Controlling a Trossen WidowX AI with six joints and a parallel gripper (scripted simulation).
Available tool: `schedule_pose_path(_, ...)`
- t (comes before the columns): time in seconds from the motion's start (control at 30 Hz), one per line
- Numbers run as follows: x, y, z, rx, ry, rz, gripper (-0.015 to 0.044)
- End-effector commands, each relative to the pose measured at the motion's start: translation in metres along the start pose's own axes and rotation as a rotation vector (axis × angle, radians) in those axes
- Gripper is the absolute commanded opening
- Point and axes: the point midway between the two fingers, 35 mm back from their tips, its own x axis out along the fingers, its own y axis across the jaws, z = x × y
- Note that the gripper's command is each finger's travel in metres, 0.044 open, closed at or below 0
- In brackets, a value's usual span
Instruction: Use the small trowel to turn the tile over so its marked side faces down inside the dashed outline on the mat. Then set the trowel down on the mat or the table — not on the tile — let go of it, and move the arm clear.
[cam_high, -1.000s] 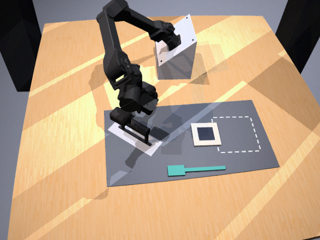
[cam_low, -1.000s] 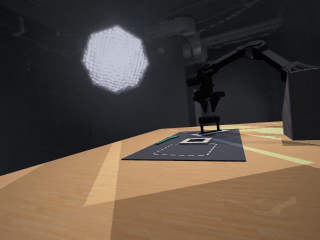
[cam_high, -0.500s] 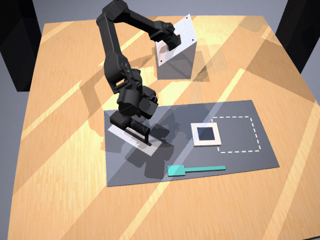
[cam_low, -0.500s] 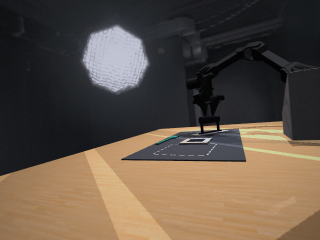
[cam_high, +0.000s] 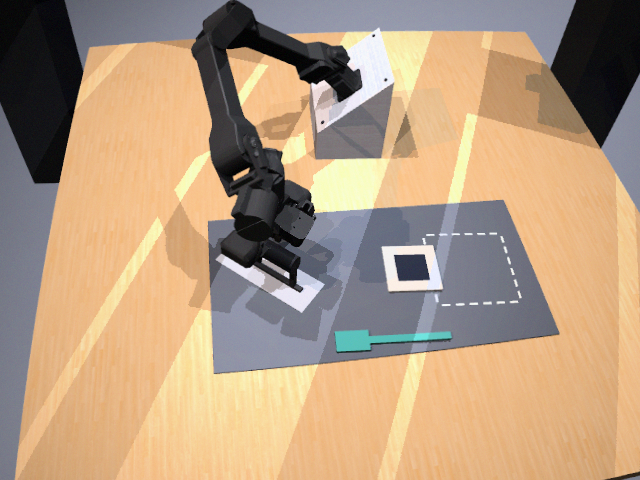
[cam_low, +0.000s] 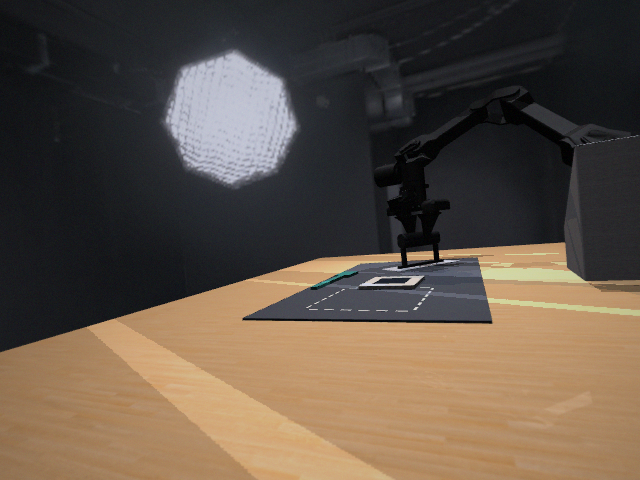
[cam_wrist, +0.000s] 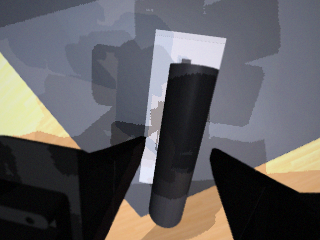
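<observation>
The trowel, a white blade (cam_high: 303, 300) with a raised black bar handle (cam_low: 418, 239) (cam_wrist: 192, 110), lies at the mat's left end in the top view. My gripper (cam_low: 419, 230) (cam_wrist: 177, 147) is open at the handle; its fingers stand on either side, with gaps visible in the wrist view. The pale tile (cam_high: 412, 268) (cam_low: 391, 282) lies flat, its dark square mark facing up. It overlaps the left side of the dashed outline (cam_high: 499, 234), and most of the outline is to its right. The trowel blade's underside is hidden.
A teal flat paddle (cam_high: 353, 341) (cam_low: 325, 283) lies along the front of the dark mat (cam_high: 248, 346), in front of the tile. A box with a slanted white top (cam_high: 351, 142) (cam_low: 610, 217) stands behind the mat. Dark posts flank the table's back.
</observation>
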Motion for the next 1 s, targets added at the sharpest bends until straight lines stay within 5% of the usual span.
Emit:
schedule_pose_path(0.0,0.0037,0.0009,0.0001,-0.004,-0.002,0.002,0.0217)
schedule_pose_path(0.13,0.0037,0.0009,0.0001,-0.004,-0.002,0.002,0.0132)
schedule_pose_path(0.97,0.0037,0.0009,0.0001,-0.076,-0.002,0.002,0.0130)
